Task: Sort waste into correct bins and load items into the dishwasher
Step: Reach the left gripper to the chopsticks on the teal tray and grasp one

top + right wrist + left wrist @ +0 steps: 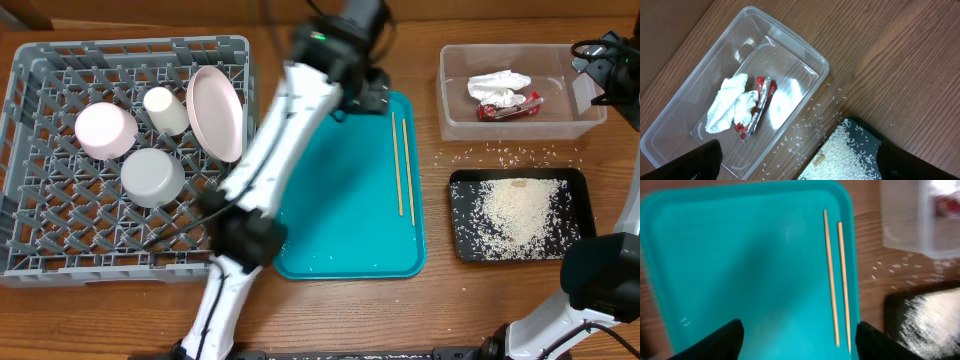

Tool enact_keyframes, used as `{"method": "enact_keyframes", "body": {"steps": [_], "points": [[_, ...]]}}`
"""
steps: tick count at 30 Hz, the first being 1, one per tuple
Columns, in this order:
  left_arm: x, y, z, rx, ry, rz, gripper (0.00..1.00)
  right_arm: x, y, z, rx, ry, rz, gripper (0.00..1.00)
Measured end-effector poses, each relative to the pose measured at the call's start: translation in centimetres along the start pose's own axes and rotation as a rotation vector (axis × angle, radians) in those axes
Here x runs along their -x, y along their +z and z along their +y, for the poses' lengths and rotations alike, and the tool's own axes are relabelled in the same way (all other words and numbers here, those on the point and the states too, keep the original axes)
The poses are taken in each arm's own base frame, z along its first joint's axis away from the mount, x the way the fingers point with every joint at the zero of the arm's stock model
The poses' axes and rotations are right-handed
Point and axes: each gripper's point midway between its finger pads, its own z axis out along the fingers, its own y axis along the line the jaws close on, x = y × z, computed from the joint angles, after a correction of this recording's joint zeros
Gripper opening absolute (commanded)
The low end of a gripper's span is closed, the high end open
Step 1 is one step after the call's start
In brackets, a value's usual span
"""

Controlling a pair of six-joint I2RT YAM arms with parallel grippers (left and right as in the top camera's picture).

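Note:
The grey dish rack (60, 235) at the left holds the pink bowl (105, 130), the grey-white bowl (152, 177), the white cup (165, 110) and the pale pink plate (216, 112) on edge. Two chopsticks (401, 165) lie on the teal tray (340, 200); they also show in the left wrist view (836, 275). The clear tub (455, 115) holds the white napkin (730, 102) and red wrapper (757, 107). The black tray (462, 245) holds rice (520, 212). My left gripper (797, 342) is open above the teal tray. My right gripper (797, 162) is open, high over the tub.
Loose rice grains (500, 153) lie on the wooden table between the tub and the black tray. The right arm (610, 70) reaches in at the far right edge.

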Motion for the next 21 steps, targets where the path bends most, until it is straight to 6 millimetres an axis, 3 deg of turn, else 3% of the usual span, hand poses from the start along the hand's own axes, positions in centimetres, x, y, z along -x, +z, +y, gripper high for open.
{"method": "enact_keyframes", "body": {"steps": [3, 8, 14, 21], "points": [[-1.1, 4.6, -1.2, 0.037, -0.014, 0.043, 0.6, 0.0, 0.0, 0.0, 0.0, 0.0, 0.0, 1.0], [-2.8, 9.3, -3.3, 0.081, -0.02, 0.057, 0.53, 0.0, 0.0, 0.0, 0.0, 0.0, 0.0, 1.0], [-4.4, 11.9, -4.1, 0.201, 0.032, 0.017, 0.48, 0.0, 0.0, 0.0, -0.001, 0.0, 0.0, 1.0], [-4.6, 13.3, -4.6, 0.258, 0.052, -0.034, 0.45, 0.0, 0.0, 0.0, -0.001, 0.0, 0.001, 1.0]]}}
